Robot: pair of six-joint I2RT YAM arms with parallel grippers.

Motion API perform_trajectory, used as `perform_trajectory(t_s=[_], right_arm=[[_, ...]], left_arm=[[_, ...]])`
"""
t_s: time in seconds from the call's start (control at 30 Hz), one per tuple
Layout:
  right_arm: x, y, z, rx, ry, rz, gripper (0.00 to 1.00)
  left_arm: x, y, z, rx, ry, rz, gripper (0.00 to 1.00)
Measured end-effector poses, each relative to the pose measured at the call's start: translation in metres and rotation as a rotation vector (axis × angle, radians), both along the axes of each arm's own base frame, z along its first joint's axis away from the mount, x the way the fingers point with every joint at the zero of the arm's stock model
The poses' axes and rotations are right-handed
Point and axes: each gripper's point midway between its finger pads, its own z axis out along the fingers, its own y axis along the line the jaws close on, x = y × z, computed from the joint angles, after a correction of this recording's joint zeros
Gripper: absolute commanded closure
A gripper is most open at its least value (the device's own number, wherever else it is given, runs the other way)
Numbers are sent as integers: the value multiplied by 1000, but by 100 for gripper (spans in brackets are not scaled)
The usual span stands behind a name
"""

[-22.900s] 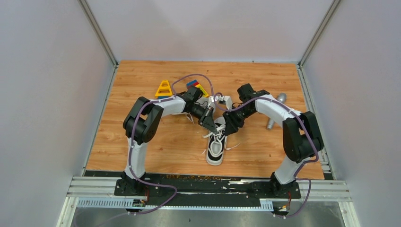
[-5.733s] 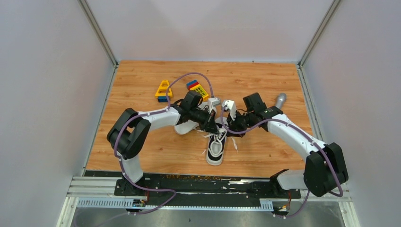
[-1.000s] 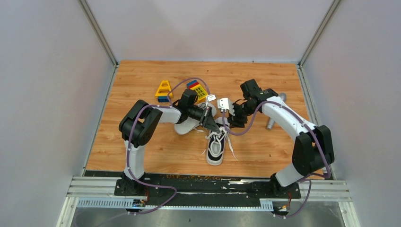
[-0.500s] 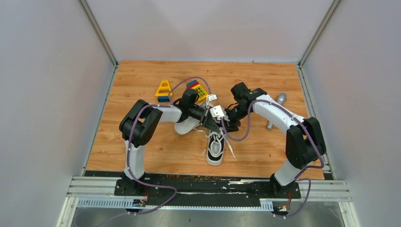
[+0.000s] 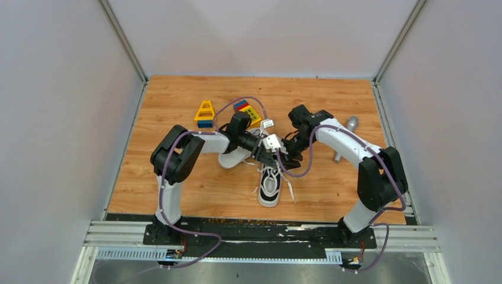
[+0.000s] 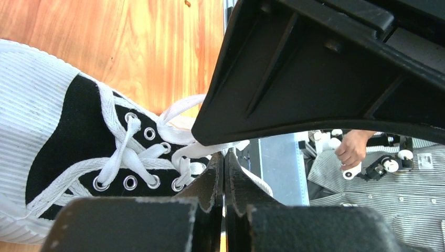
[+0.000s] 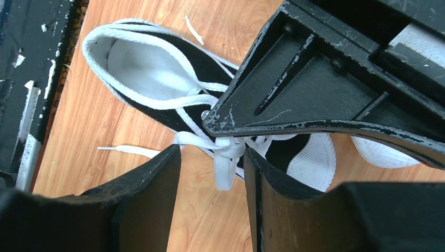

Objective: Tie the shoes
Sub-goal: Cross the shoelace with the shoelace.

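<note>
Pinching a lace point(image 6: 183, 152) in the clenched left tool point(image 6: 224, 157), straddling its crossing with the released right tool point(image 7: 212, 156), likely for knotting.

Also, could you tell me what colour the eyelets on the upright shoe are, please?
Silver eyelets in black canvas; the left wrist view shows them best.

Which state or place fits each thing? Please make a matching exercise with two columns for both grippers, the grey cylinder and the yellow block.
Things:
1. left gripper
2. right gripper
3. grey cylinder
4. yellow block

States or places:
A. jaws open
B. near the right edge of the table
C. jaws shut
D. far side, left of the shoes

Pairs: 1-C, 2-A, 3-B, 4-D
</note>
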Motion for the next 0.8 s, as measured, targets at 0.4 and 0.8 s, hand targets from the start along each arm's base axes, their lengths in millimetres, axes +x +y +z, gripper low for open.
perform_trajectory(t_s=[0.4,0.8], right_arm=[[3,8,1,12,52,-8,51],[-1,11,1,10,122,-31,53]], left_arm=[[-1,0,3,-9,-2,-18,100],[-2,0,5,-15,-3,-33,100]])
